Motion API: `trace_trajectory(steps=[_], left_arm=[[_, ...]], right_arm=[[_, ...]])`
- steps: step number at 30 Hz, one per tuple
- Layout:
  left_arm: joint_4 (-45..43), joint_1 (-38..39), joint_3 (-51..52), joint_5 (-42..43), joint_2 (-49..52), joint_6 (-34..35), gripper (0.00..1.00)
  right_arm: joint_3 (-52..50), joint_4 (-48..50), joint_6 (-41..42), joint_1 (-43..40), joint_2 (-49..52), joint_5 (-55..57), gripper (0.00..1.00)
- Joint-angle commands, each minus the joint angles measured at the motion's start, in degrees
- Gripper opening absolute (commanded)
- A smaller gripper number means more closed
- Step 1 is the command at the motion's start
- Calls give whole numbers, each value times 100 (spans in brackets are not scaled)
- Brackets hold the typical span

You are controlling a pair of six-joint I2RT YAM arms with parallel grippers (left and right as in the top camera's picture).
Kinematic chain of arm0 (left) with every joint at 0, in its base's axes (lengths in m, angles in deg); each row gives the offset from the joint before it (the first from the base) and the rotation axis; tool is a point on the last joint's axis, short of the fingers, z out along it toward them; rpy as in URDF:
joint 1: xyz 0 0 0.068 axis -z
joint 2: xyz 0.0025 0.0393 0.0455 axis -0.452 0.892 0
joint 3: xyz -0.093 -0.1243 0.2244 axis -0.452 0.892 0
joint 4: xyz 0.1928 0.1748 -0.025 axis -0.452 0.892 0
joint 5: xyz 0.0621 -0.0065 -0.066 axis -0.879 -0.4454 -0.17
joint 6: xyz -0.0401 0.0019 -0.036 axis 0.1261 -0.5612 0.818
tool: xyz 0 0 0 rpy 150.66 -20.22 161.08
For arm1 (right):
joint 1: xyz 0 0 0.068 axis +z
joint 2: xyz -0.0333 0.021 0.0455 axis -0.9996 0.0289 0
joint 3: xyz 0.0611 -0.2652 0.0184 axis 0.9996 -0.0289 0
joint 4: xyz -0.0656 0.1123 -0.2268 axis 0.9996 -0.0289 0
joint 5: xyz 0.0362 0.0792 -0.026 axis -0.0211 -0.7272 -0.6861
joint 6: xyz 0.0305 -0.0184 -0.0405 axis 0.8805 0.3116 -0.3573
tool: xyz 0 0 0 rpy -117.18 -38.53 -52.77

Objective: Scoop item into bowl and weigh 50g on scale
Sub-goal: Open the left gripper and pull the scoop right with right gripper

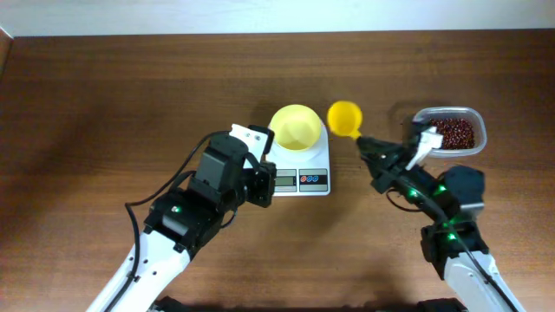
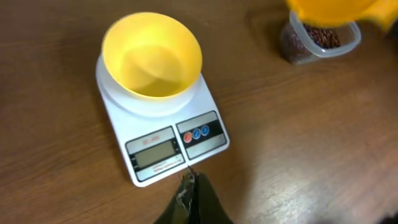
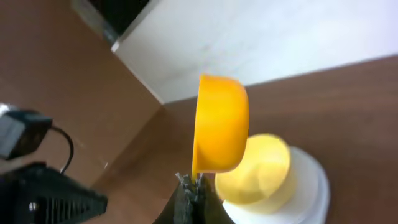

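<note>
The pale yellow bowl [image 1: 294, 126] sits on the white scale [image 1: 314, 160] at mid table and looks empty in the left wrist view [image 2: 152, 56]. The reddish-brown beans [image 1: 454, 130] lie in a clear tub at the right, also in the left wrist view [image 2: 322, 36]. My right gripper [image 1: 362, 141] is shut on the handle of a darker yellow scoop [image 1: 344, 117], held in the air between the scale and the tub; in the right wrist view the scoop [image 3: 221, 124] stands just above my fingers [image 3: 189, 182]. My left gripper [image 2: 189, 180] is shut and empty, at the scale's front edge [image 2: 163, 155].
The clear rounded tub [image 1: 468, 116] stands at the right of the brown wooden table [image 1: 104, 113]. A pale wall runs along the table's far edge [image 1: 260, 17]. The left arm's body [image 1: 199, 195] lies left of the scale.
</note>
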Motion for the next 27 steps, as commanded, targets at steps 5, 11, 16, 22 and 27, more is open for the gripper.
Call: trace_trajectory(steps=[5, 11, 16, 22, 27], left_arm=[[-595, 800, -46, -116, 1353, -1257, 0], [-1362, 1060, -46, -1370, 2612, -1853, 0], [-2004, 1060, -46, -1366, 3206, -1849, 0], [-2068, 1060, -46, -1368, 3342, -1853, 0], [-2151, 1060, -46, -1366, 3519, -1856, 0]], right_arm=[[87, -195, -197, -275, -409, 114, 4], [87, -227, -332, -275, -409, 326, 4], [87, -240, -348, -275, -409, 831, 4], [87, -262, -343, -275, -409, 1187, 4], [87, -262, -343, -275, -409, 1202, 4]])
